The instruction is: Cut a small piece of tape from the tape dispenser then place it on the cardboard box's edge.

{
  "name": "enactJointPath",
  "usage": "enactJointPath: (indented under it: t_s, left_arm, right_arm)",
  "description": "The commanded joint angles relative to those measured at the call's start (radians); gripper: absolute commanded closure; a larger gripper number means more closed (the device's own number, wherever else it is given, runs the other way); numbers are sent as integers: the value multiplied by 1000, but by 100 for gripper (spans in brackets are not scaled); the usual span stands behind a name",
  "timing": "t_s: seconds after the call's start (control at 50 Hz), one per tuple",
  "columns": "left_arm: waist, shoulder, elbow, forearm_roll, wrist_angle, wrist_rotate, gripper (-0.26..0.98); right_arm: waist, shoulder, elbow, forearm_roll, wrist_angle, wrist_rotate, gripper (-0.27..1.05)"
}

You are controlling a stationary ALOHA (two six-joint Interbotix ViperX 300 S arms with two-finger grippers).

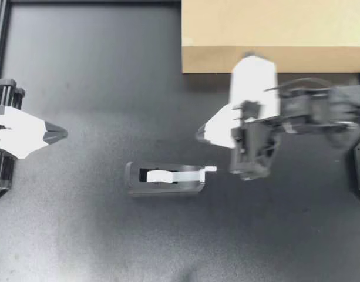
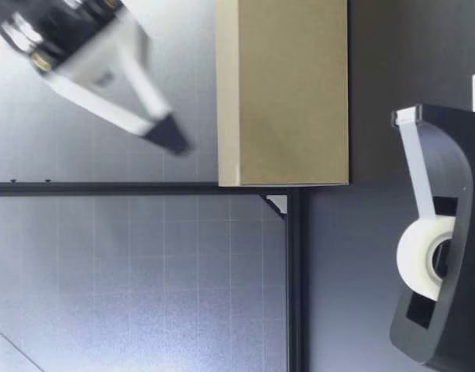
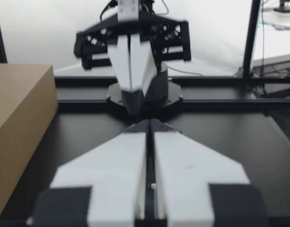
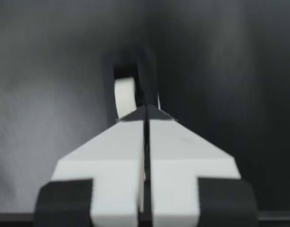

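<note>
The black tape dispenser (image 1: pixel 165 178) lies on the dark table, its white tape strip (image 1: pixel 191 174) running to the cutter end that faces my right arm. The cardboard box (image 1: pixel 273 35) stands at the far right. My right gripper (image 1: pixel 198 135) is shut and empty, between the box and the dispenser and pointing toward the dispenser's cutter end. At the table's left edge my left gripper (image 1: pixel 65 133) is shut and empty too. The right wrist view has the tape roll (image 4: pixel 125 97) just ahead of my right gripper (image 4: pixel 145 109). A gripper (image 2: pixel 175 143) hangs high above the table.
A black frame rail (image 1: pixel 91 3) runs along the table's far edge. In the left wrist view, my right arm's shut gripper (image 3: pixel 133 101) faces my left gripper (image 3: pixel 145 124), with the box (image 3: pixel 17 118) off to one side.
</note>
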Motion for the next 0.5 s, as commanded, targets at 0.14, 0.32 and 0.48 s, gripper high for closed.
enactJointPath:
  t_s: [0.14,0.32,0.48]
  left_arm:
    - [-2,6,-6,-2,-11,3,84]
    - [-2,8,5,-2,-9,5,84]
    - [-2,8,12,-2,-11,-5,84]
  right_arm:
    - [-12,149,-196,26,324,-18,89]
    - [-91,256,-304,186,518,-169,89]
    - [-201,357,-373,477,644,-402,89]
